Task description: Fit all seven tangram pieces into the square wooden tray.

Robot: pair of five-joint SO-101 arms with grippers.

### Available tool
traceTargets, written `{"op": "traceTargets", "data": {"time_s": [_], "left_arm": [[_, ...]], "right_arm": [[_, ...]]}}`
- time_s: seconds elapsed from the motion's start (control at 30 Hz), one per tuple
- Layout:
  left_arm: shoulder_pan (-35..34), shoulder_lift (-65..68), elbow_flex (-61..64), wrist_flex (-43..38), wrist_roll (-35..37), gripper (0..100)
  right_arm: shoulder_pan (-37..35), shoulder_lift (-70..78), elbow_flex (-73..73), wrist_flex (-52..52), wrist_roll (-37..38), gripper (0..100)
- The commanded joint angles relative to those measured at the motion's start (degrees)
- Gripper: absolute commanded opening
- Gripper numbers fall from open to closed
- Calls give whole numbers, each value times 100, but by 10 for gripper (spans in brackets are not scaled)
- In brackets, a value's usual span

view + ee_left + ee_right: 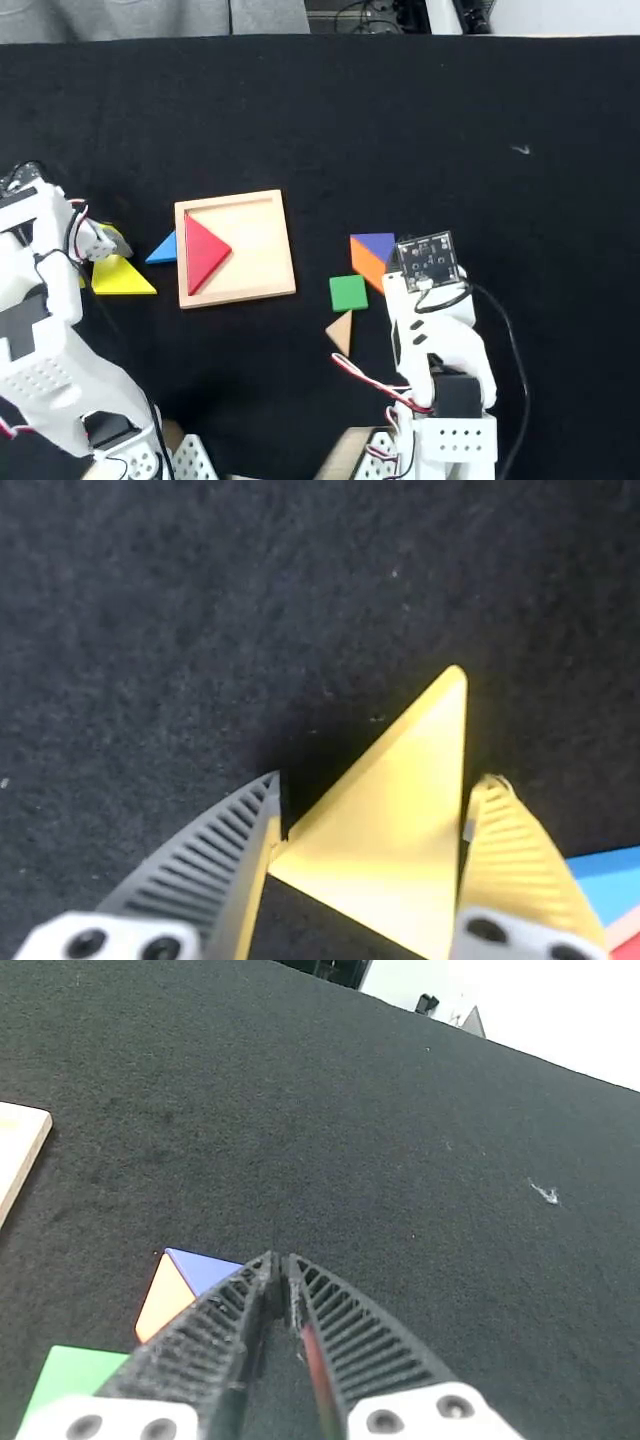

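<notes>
High view: square wooden tray (262, 252) sits left of table centre with the red triangle (203, 252) lying inside it, against its left side. Blue triangle (165, 250) lies just outside the tray's left rim. Yellow triangle (122, 277) is further left, at the left gripper (103, 243). Purple piece (375, 243) and orange piece (366, 266) touch each other right of the tray. The green square (348, 292) lies below them and the tan triangle (341, 332) lower still. The right arm (440, 340) stands beside this group.

Left wrist view: left gripper (382, 780) has a finger on each side of the yellow triangle (400, 830), jaws pressed to its edges. A corner of the blue triangle (610, 878) is close by.

Right wrist view: right gripper (280, 1262) hangs over black cloth, jaws closed tip to tip, holding nothing. Purple piece (200, 1268), orange piece (160, 1305) and green square (75, 1380) lie just beside the fingers. A corner of the tray (20, 1145) is off to the side.
</notes>
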Motion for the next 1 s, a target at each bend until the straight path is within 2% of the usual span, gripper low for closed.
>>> {"op": "traceTargets", "data": {"time_s": [0.0,0.37,0.6,0.73,0.8,0.97], "left_arm": [[435,44,-268,0,431,289],[330,-1257,136,-9,519,289],[655,-1635,567,0,290,291],[84,-1635,637,308,237,302],[-101,-1582,716,563,255,341],[-189,-1582,1244,44,281,356]], "right_arm": [[-79,-435,-22,18,53,12],[-79,-435,-22,18,53,13],[-79,-435,-22,18,53,12],[-79,-435,-22,18,53,12],[-79,-435,-22,18,53,13],[-79,-435,-22,18,53,14]]}}
